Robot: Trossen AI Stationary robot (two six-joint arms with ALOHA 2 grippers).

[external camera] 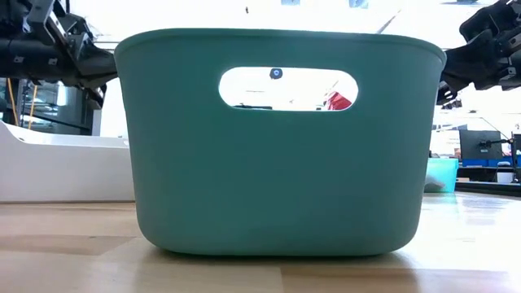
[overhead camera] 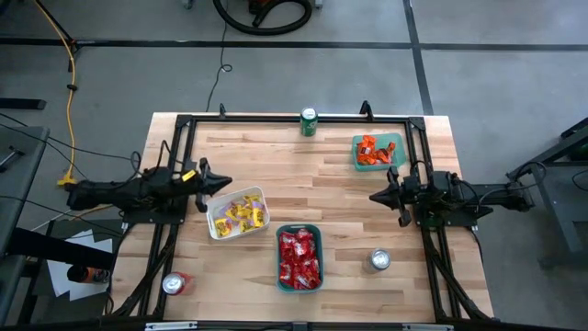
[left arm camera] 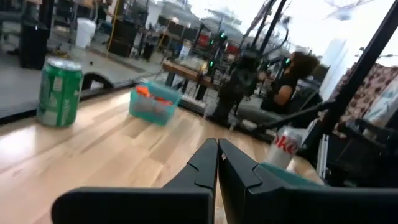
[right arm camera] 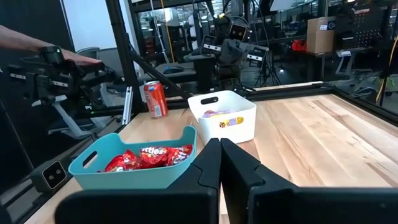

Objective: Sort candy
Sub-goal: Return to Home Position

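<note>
Seemingly all the candy [overhead camera: 299, 257] lies sorted among three bins [overhead camera: 279, 259]. Left gripper [overhead camera: 223, 184] and right gripper [overhead camera: 377, 196] hover empty, fingers together; swinging home carelessly could clip a nearby bin and spill it.

The teal bin [external camera: 277, 163] (low view) hides nearly all its candy [external camera: 341, 101].

Reads "ke" in red on silver can [left arm camera: 285, 145], first letters cut off; other cans and wrappers mostly too blurred to read.
</note>
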